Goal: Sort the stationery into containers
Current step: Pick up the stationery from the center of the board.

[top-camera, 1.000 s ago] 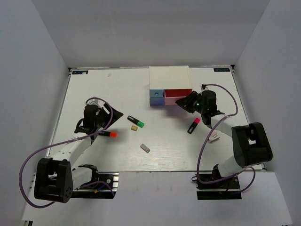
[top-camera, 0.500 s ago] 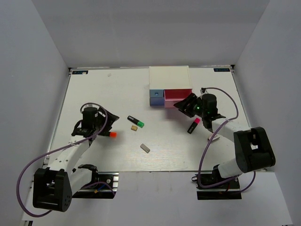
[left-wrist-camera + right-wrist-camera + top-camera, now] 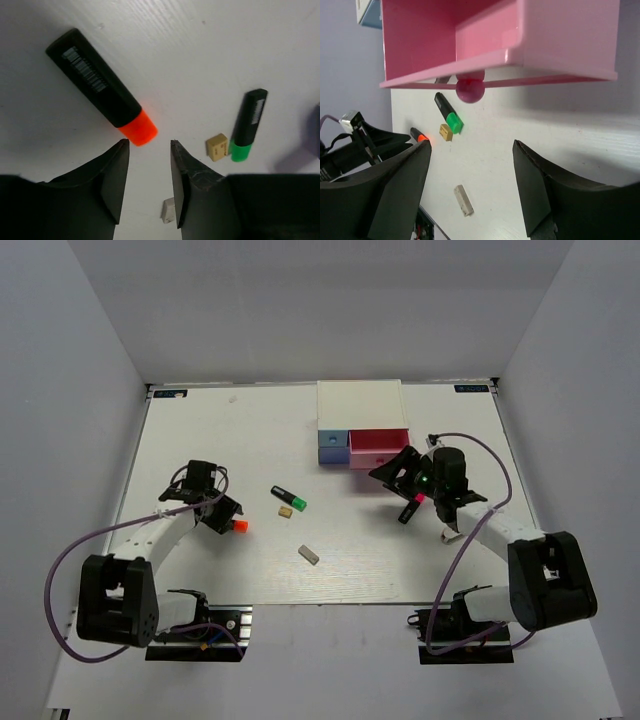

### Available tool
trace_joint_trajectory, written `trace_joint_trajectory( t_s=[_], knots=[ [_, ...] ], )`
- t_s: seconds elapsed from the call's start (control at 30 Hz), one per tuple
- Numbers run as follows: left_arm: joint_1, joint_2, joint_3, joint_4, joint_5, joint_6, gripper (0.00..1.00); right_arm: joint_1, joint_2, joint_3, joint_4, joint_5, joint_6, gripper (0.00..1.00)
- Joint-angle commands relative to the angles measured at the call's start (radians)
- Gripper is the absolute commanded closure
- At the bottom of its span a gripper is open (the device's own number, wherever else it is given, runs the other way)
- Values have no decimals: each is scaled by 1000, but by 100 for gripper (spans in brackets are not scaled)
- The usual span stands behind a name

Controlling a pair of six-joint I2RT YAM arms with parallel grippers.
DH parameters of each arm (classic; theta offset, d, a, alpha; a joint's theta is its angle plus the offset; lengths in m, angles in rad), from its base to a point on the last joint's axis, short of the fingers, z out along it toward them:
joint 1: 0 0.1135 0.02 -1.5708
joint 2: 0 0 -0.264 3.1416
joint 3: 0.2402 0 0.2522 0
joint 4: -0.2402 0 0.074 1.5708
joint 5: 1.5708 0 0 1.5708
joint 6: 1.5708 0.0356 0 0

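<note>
The white drawer unit stands at the back, its light blue drawer shut and its pink drawer pulled out; the pink drawer and its knob fill the top of the right wrist view. My right gripper is open and empty just in front of that knob. My left gripper is open, its tips at the orange cap of a black highlighter. A green-capped highlighter, tan eraser and grey eraser lie mid-table.
A pink-capped highlighter lies under my right wrist, and a whitish eraser lies by the right forearm. Grey walls enclose the table on three sides. Purple cables loop beside both arms.
My left gripper has swung down and nearer, onto the orange-capped highlighter. My right gripper has drawn back a little from the pink drawer's front. The stationery has not moved.
</note>
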Motion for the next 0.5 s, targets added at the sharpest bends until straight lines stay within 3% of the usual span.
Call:
trace_joint_trajectory(
  t_s=[0.0,0.2,0.47],
  knots=[
    [-4,30,56,-93,-38,-12,50,2,-46,-11,-11,-27,-45,28],
    [-4,119,67,-103,-72,31,37,1,-90,-12,19,-55,-151,26],
    [-4,253,117,-58,-92,31,40,-2,-158,-27,79,-101,-249,26]
  ],
)
